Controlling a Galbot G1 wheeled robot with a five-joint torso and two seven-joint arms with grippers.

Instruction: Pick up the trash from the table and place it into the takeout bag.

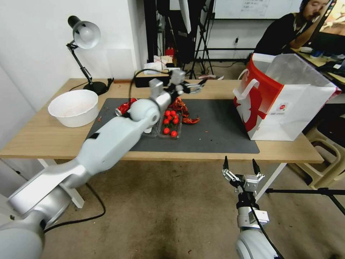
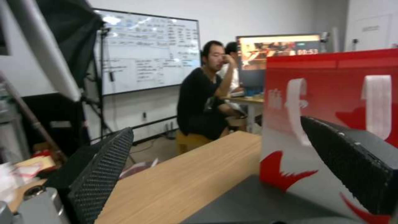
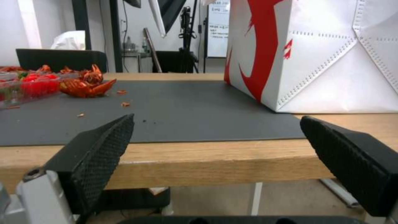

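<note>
Here, left gripper (image 1: 198, 85) outstretched above the table (image 1: 50, 133), spread, empty, right gripper (image 1: 240, 166) low, spread.

White walls (image 1: 36, 43) enclose a room with a worn brown floor (image 1: 161, 208). A whiteboard (image 2: 145, 56) hangs on the far wall beside black tripods (image 1: 201, 43). A desk lamp (image 1: 84, 50) stands near the left wall; a monitor (image 2: 278, 53) glows behind.

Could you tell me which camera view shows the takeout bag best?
The head view: the whole takeout bag stands on the table, mouth open, handles visible. The left wrist view shows its red handled side, the right wrist view a lower corner.
</note>
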